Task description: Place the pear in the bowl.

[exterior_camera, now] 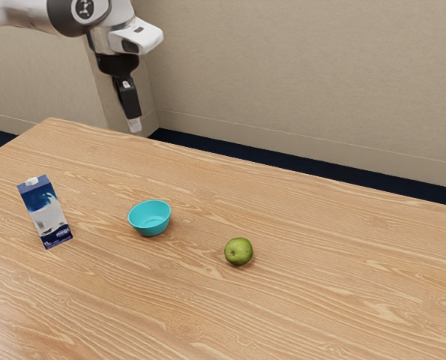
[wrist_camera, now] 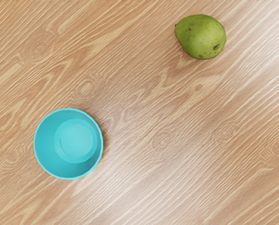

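My gripper [exterior_camera: 134, 124] hangs high above the table's far edge in the exterior view, well away from bowl and pear; from this side I cannot tell how its fingers stand. The turquoise bowl [exterior_camera: 150, 218] rests upright on the table with nothing in it. Toward the exterior view's right of the bowl, apart from it, lies the green pear [exterior_camera: 238, 251]. In the wrist view both are seen from above: the bowl [wrist_camera: 69, 143] and the pear [wrist_camera: 201, 37], with bare wood between them.
A blue and white milk carton [exterior_camera: 46, 212] stands on the wooden table [exterior_camera: 342, 277], toward the exterior view's left of the bowl. Behind the table's far edge rises a beige wall [exterior_camera: 297, 75].
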Robot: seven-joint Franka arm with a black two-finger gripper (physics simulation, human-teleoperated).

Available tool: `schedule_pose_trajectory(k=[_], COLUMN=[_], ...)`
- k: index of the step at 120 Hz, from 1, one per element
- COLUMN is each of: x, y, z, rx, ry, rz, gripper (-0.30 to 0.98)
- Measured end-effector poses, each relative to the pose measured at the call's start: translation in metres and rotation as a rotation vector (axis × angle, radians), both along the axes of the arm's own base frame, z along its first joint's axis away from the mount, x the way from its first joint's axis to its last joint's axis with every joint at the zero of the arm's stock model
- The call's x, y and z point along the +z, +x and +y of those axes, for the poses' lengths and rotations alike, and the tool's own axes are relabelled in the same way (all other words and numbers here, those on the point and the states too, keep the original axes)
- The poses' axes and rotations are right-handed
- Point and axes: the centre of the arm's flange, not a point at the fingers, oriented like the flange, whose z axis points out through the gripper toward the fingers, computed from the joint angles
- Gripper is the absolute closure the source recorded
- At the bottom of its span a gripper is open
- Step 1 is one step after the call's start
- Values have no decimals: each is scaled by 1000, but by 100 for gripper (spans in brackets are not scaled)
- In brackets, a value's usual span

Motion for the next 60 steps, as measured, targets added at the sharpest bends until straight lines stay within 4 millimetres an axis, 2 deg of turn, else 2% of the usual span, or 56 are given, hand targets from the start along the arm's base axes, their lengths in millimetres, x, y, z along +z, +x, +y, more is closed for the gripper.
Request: schedule_pose_trajectory(k=[28,38,43,49,60], x=[-5,-24,-37,-48,-74], y=[3,15,24,29,29], z=[-1,-6,-17,-40,-83], rx=[-27,-21,-23,-37,-43], ry=[-8,-41,-53,-62,-74], rz=[10,41,58,69,93], gripper=[0,0,0,0,0])
